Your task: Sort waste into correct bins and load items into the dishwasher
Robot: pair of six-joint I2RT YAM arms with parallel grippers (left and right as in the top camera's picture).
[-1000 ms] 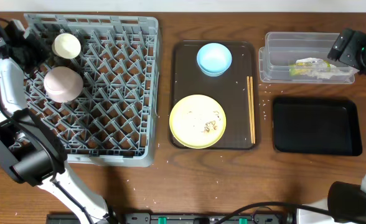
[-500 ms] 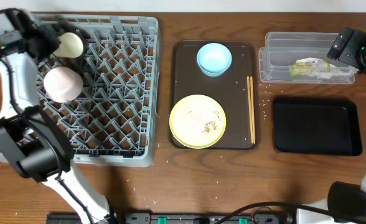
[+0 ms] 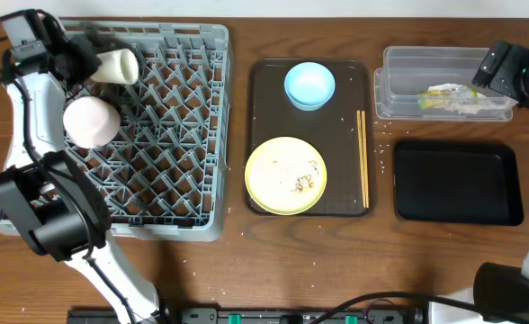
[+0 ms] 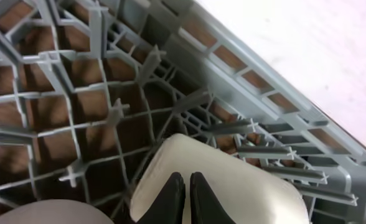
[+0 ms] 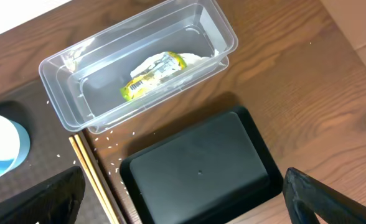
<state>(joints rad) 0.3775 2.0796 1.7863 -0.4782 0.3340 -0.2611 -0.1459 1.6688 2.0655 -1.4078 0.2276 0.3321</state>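
L gripper (image 4: 185,182) pinching small cream cup (image 3: 116,65), upper left of big grey pegged plastic rack (image 3: 165,162); seat mouth-down btw pegs.

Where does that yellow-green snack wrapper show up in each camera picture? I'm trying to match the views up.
Overhead: the snack wrapper lies inside the clear tub, upper right, just above the black tray.
Left wrist: not in it.
Right wrist: the wrapper lies in the tub, top centre, above the tray.
Shared landmark: the black tray, seen in the overhead and right wrist views.
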